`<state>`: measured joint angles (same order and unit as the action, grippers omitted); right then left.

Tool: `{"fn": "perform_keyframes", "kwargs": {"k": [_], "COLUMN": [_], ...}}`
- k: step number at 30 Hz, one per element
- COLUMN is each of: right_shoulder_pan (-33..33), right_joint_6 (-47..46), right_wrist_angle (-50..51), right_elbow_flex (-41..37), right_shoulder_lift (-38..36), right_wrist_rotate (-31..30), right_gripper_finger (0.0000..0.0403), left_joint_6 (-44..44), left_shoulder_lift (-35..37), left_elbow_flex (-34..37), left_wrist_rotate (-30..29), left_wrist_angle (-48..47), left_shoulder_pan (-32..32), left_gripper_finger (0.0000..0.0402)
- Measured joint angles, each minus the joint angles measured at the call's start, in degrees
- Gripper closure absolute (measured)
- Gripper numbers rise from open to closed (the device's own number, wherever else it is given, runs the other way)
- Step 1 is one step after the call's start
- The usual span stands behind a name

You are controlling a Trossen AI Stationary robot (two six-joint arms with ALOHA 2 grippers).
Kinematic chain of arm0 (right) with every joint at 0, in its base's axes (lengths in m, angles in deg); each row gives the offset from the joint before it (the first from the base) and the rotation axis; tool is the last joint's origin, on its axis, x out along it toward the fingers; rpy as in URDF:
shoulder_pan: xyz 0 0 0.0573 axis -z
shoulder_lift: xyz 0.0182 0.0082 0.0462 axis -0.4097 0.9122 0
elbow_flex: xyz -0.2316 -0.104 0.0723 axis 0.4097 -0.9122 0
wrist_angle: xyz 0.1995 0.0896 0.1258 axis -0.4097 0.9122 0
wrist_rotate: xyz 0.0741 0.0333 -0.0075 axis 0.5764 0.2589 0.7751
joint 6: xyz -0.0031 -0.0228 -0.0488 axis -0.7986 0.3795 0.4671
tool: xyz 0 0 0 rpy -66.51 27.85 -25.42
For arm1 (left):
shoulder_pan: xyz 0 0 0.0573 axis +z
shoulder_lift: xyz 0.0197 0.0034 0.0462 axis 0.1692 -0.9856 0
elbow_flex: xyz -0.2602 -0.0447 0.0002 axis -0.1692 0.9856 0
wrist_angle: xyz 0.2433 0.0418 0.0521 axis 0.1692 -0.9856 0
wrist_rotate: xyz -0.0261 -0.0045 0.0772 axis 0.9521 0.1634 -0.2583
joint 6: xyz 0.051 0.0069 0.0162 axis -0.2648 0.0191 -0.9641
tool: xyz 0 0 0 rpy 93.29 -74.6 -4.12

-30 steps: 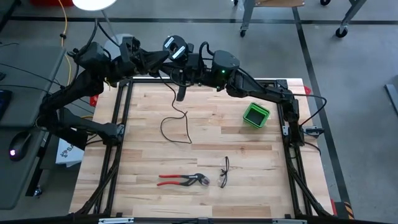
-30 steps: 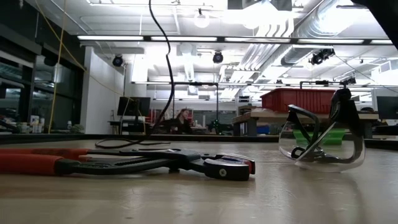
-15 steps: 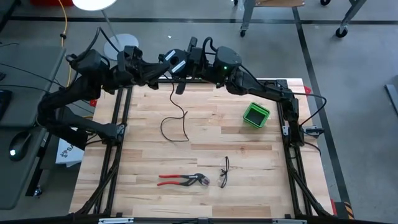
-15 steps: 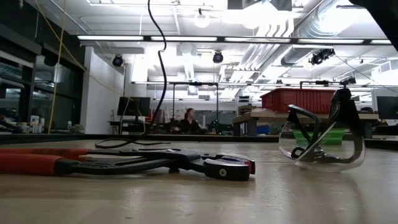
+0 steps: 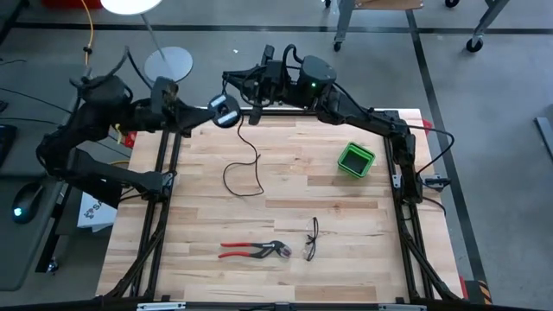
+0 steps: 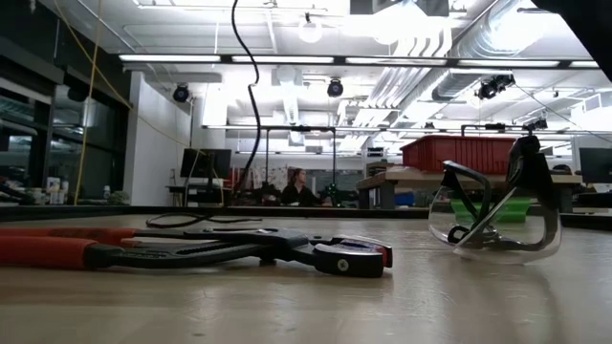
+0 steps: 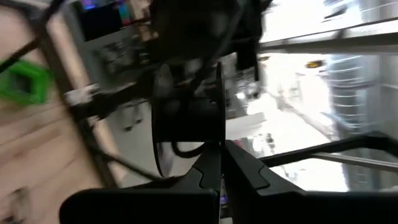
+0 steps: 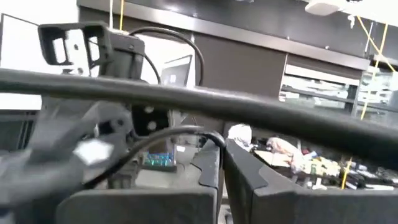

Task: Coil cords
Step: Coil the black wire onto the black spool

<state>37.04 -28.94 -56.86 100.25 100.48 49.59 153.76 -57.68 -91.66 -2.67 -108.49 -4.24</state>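
Over the far edge of the table (image 5: 285,259) in the high view, both arms meet up high. The left end effector (image 5: 214,114) is clamped on the round reel (image 5: 226,109), the black disc with two pale strips facing up. The right end effector (image 5: 262,79) sits just beside it, fingers closed; I can't make out from here whether it pinches the cord (image 5: 246,164). The thin black cord drops from the reel area and ends in a loose loop lying on the wood. Nearer the front edge lie red-handled pliers (image 5: 253,250) and safety glasses (image 5: 312,239), well apart from the cord, with a green bin (image 5: 355,160) off toward the right arm's side.

In the low view the arms are cut off above the frame. Only the cord (image 6: 251,105) hangs into the picture, its loop a thin dark line on the table behind the pliers (image 6: 191,248). The glasses (image 6: 492,215) stand at the right, and a person (image 6: 298,186) sits far back in the room.

The left wrist view is pretty blurry, but the reel (image 7: 186,115) shows edge-on, gripped between the closed fingers (image 7: 245,171), with the green bin (image 7: 25,81) at the edge.

In the right wrist view the fingers (image 8: 245,171) are together, a black cord (image 8: 180,134) curves just past their tips, and whether it's actually pinched is hard to tell.
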Motion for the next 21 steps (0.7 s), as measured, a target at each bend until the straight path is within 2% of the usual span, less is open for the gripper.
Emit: {"fn": "perform_keyframes", "kwargs": {"k": [3, 11, 21], "right_shoulder_pan": [0.6, 1.0, 1.5], "right_joint_6": [0.1, 0.5, 0.1], "right_wrist_angle": [1.7, 5.3, 11.6], "right_elbow_flex": [0.0, 0.0, 0.0], "right_shoulder_lift": [0.0, -0.1, -2.2], "right_wrist_rotate": [0.0, -0.2, -0.4], "right_gripper_finger": [0.0403, 0.0403, 0.0403], "left_joint_6": [-2.3, -11.3, -30.8], "left_shoulder_lift": [0.4, 0.9, 2.1], "left_elbow_flex": [0.1, 0.0, 0.0], "left_wrist_rotate": [-0.7, -2.2, -10.5], "left_wrist_angle": [-3.6, -5.2, -7.7], "left_shoulder_pan": [0.0, 0.9, 0.9], "left_gripper_finger": [0.0401, 0.0401, 0.0401]}}
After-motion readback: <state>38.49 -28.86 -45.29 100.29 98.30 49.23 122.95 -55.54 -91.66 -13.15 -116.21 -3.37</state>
